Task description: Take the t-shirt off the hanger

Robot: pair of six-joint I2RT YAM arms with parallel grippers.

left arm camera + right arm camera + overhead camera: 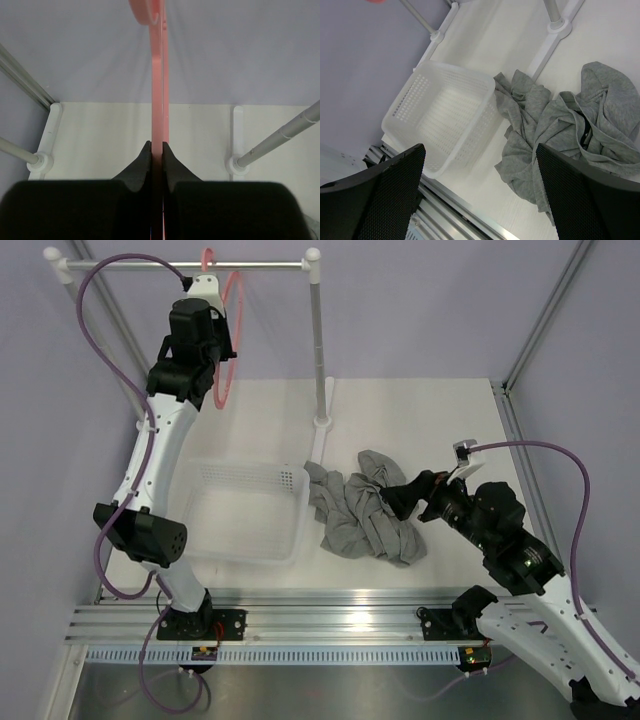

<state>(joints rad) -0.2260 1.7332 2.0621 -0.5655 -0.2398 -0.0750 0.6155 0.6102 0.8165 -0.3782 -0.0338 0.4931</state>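
Note:
The grey t-shirt (365, 508) lies crumpled on the white table, right of the basket and off the hanger; it also shows in the right wrist view (565, 130). The salmon-pink hanger (228, 340) hangs bare from the rail by its hook. My left gripper (218, 348) is shut on the hanger's frame; in the left wrist view the pink bar (158, 90) runs up from between the closed fingers (145, 162). My right gripper (400, 498) is open and empty, well above the shirt's right side; its two fingers (385, 200) stand wide apart.
A white perforated basket (200, 502) sits empty at the table's left; it also shows in the right wrist view (410, 100). The white-and-silver clothes rail (180, 266) spans the back, its right post (319, 350) standing on a foot near the shirt. Aluminium frame rail (330, 622) runs along the near edge.

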